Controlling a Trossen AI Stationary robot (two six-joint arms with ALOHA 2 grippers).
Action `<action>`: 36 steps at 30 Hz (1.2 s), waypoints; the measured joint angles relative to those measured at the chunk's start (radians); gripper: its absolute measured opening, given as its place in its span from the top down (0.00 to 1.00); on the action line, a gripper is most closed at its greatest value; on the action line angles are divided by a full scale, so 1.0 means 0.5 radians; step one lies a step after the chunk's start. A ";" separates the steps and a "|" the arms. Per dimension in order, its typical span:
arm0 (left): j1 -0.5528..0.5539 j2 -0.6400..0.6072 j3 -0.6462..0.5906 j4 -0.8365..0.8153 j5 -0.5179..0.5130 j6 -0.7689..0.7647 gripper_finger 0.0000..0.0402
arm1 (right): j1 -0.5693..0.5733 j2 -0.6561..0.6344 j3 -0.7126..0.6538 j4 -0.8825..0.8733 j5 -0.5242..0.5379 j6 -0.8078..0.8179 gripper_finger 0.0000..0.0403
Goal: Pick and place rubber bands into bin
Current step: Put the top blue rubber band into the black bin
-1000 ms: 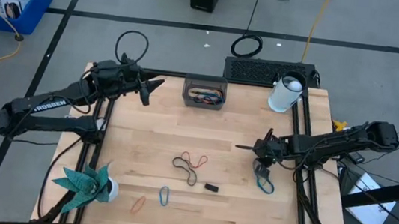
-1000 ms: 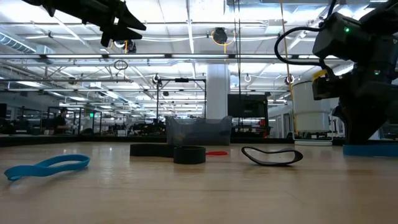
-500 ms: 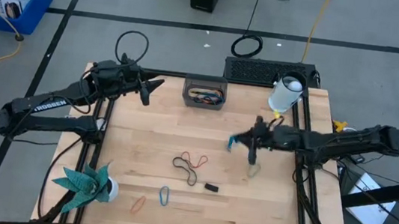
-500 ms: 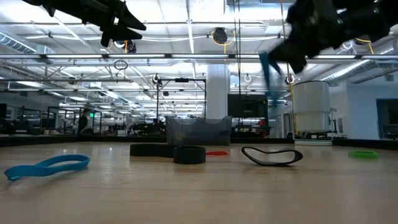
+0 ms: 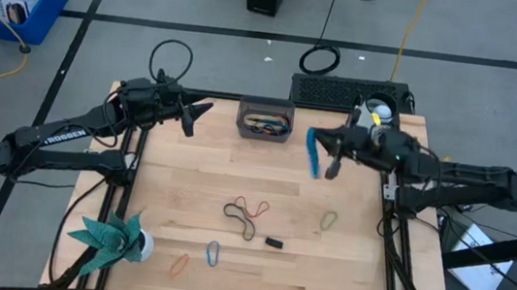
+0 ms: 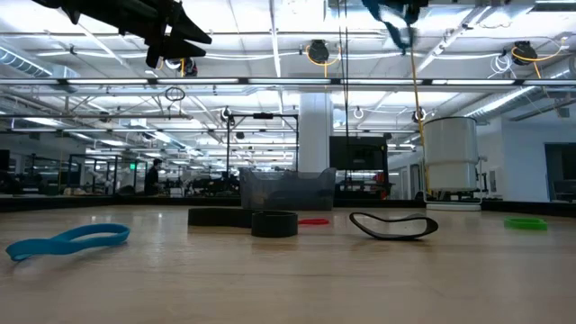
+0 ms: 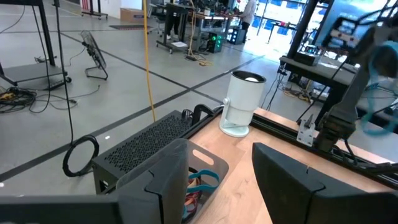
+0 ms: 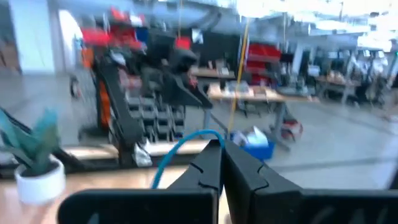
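— The right gripper [image 5: 323,159] has its fingers pinched on a blue rubber band [image 5: 312,152], dangling in the air just beside the bin [image 5: 265,121].

— Limp, light thing; it probably swings. Pinching one strand suffices.

— The left gripper [image 5: 196,113] hangs spread beside the bin, empty.
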 joint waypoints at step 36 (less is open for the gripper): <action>-0.001 0.000 0.000 -0.001 -0.001 0.002 0.54 | -0.684 1.715 0.947 -0.505 -0.007 -0.209 1.00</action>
